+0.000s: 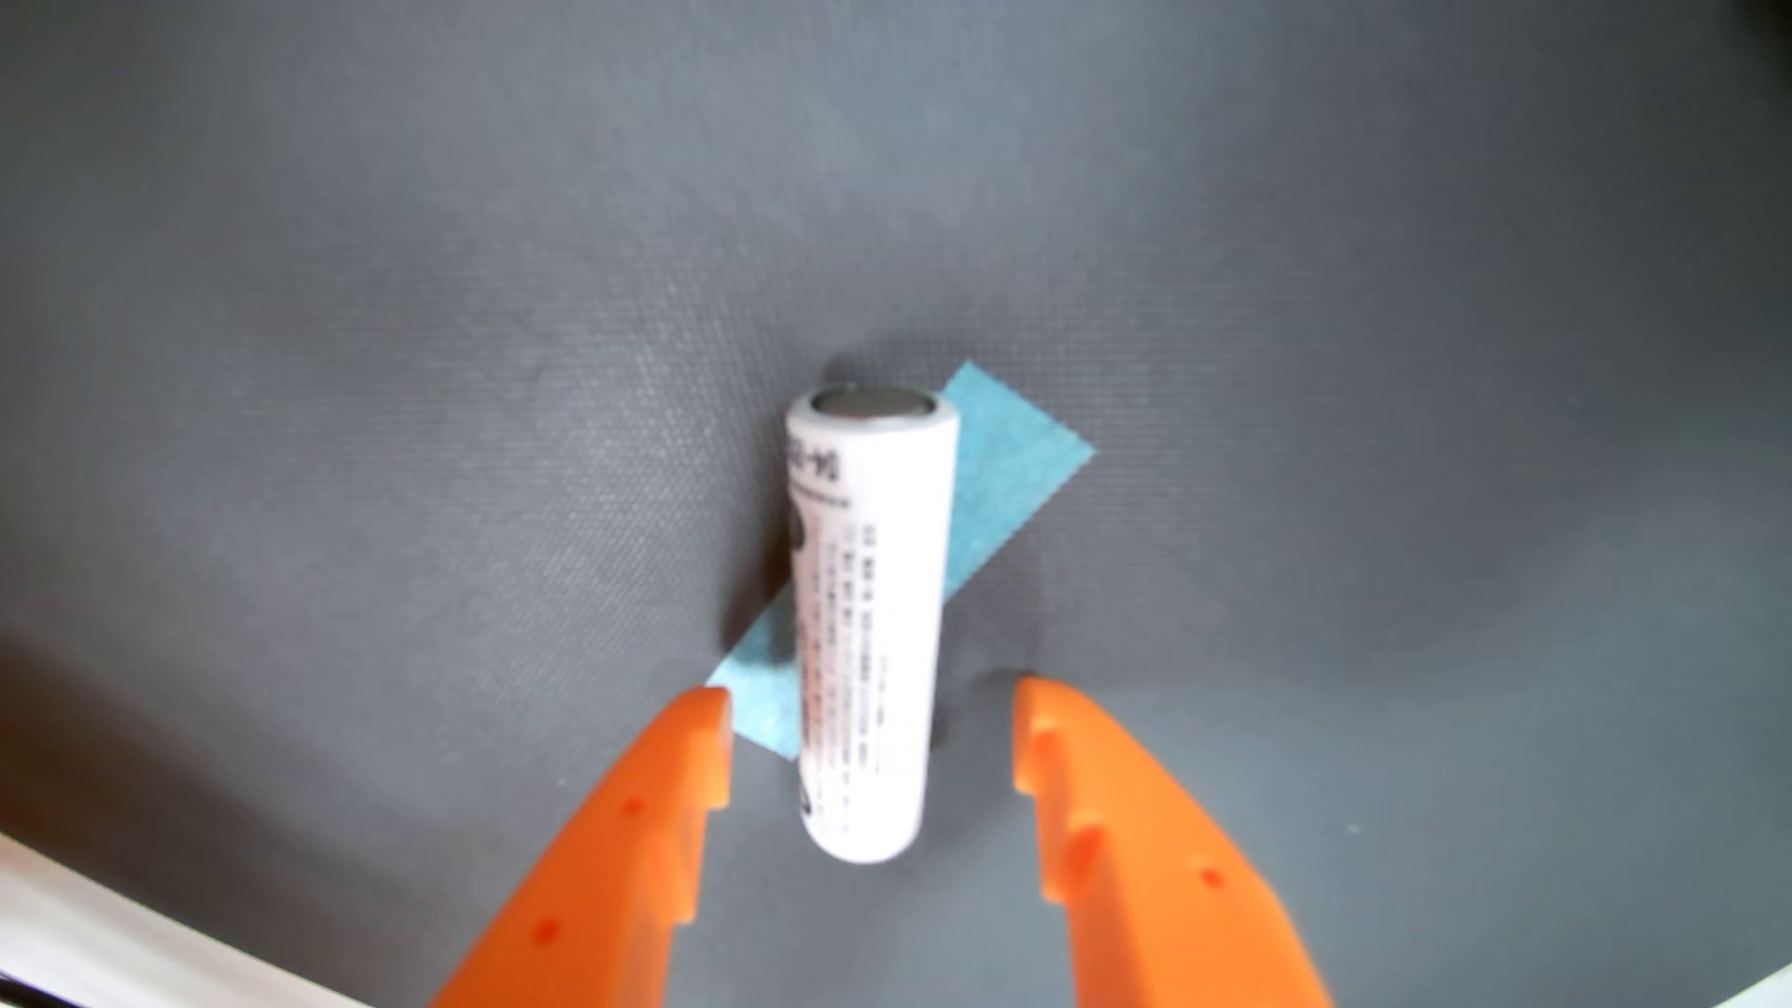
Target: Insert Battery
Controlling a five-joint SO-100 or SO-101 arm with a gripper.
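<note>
A white cylindrical battery [866, 620] with small dark print lies on the dark grey mat, its flat metal end showing at the top, in the wrist view. It lies across a strip of light blue tape [1008, 475] that runs diagonally under it. My orange gripper [873, 712] is open, one finger [630, 853] to the battery's left and the other finger [1144, 853] to its right. Both fingertips flank the battery's lower part with a gap on each side, touching nothing. No holder or slot for the battery is in view.
The grey woven mat [388, 388] fills nearly the whole view. A white edge [107, 940] of the surface shows at the bottom left corner, and a dark patch sits in the top right corner.
</note>
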